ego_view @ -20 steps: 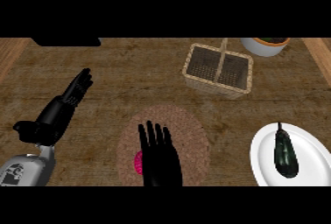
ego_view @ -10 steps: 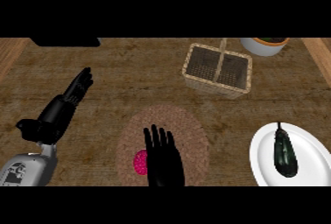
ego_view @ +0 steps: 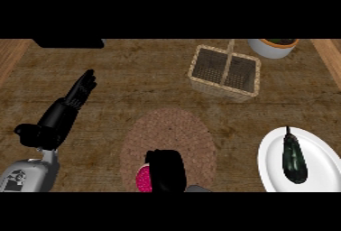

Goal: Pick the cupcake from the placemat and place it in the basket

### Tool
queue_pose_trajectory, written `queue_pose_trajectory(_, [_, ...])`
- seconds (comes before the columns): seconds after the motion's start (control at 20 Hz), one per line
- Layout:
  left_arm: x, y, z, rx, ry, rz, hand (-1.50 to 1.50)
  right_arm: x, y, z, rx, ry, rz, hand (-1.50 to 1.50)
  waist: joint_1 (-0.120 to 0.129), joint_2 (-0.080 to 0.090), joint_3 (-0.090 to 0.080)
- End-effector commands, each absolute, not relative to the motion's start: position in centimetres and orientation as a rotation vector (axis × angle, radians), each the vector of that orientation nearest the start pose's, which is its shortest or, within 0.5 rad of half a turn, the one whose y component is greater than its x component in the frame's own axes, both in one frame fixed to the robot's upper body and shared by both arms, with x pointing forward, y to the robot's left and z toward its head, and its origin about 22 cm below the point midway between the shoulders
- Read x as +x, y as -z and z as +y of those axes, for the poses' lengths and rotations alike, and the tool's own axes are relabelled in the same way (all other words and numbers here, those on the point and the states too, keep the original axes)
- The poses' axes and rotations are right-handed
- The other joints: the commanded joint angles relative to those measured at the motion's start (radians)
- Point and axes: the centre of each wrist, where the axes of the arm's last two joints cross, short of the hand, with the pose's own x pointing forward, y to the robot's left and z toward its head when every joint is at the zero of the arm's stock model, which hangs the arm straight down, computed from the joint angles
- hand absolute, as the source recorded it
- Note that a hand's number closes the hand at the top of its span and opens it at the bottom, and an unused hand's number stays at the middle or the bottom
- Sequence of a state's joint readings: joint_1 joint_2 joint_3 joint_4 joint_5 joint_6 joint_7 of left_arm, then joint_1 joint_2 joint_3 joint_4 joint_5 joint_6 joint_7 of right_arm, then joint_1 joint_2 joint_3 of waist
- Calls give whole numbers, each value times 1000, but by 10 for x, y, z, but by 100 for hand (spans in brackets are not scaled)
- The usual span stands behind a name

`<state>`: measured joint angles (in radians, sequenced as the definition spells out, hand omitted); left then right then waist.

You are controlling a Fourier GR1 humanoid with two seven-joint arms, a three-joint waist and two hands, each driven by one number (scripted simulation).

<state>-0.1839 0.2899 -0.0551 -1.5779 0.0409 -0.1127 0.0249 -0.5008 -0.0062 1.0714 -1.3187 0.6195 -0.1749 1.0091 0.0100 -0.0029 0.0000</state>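
The cupcake (ego_view: 142, 179) shows only as a pink patch at the near end of the round woven placemat (ego_view: 174, 133). My right hand (ego_view: 166, 169) sits right over it, fingers curled down around it and hiding most of it. The wicker basket (ego_view: 224, 86) with an upright handle stands beyond the placemat, to the upper right. My left hand (ego_view: 68, 110) rests open at the left, fingers straight and pointing away, well apart from the cupcake.
A white plate (ego_view: 272, 151) carrying a dark eggplant (ego_view: 293, 159) lies at the right edge. A white pot (ego_view: 273, 48) stands behind the basket at the top right. A black object (ego_view: 66, 43) sits at the top left.
My right hand's fingers, straight over the placemat before, have curled down around the cupcake, and the hand has stayed in about the same place. The left hand has not moved.
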Motion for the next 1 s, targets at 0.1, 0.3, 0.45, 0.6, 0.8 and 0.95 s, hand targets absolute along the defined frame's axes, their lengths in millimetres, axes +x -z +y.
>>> queue_pose_trajectory(0.1, [290,-56,251,34,384,-1699,0,198,5,20,-660,-1325,-1102,150,9,6,0])
queue_pose_trajectory(0.3, [290,-68,264,40,389,-1688,0,212,12,14,-723,-1377,-1162,150,-1,4,0])
queue_pose_trajectory(0.45, [288,-54,243,25,394,-1694,0,205,-27,32,-755,-1325,-1158,150,9,4,0])
queue_pose_trajectory(0.6, [288,-51,268,9,412,-1688,0,226,-82,43,-805,-1282,-1141,150,19,3,-1])
queue_pose_trajectory(0.8, [281,-64,271,20,402,-1680,0,223,-99,48,-800,-1196,-1198,150,15,0,-1])
queue_pose_trajectory(0.95, [282,-59,262,33,388,-1691,0,216,-109,50,-719,-1102,-1269,150,20,-1,-1])
